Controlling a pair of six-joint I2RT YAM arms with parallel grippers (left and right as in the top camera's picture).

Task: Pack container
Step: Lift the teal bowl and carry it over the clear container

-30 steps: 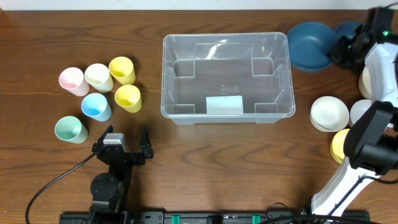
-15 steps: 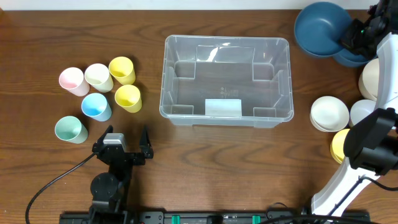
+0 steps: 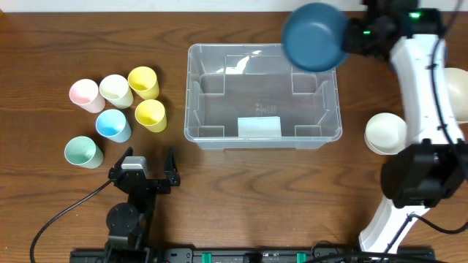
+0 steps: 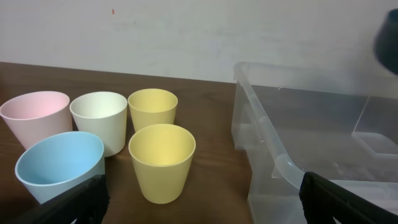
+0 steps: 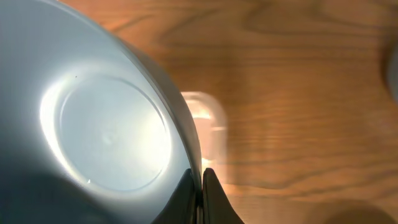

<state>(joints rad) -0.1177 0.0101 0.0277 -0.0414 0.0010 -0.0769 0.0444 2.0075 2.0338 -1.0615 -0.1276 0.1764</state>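
Note:
The clear plastic container [image 3: 197,95] sits mid-table with a whitish label on its base; its near corner shows in the left wrist view [image 4: 280,168]. My right gripper [image 3: 357,33] is shut on the rim of a dark blue bowl [image 3: 314,36] and holds it above the container's far right corner. In the right wrist view the fingers [image 5: 201,186] pinch the bowl's edge [image 5: 106,130]. My left gripper [image 3: 143,174] is open and empty near the front edge, below the cups.
Several pastel cups stand left of the container: pink [image 3: 83,93], cream [image 3: 115,89], two yellow [image 3: 143,81] [image 3: 150,113], blue [image 3: 112,124], green [image 3: 80,152]. White bowls [image 3: 385,132] [image 3: 459,93] lie at the right, partly behind the right arm.
My right gripper has carried the blue bowl leftward from the far right corner of the table to above the container. The left arm has not moved.

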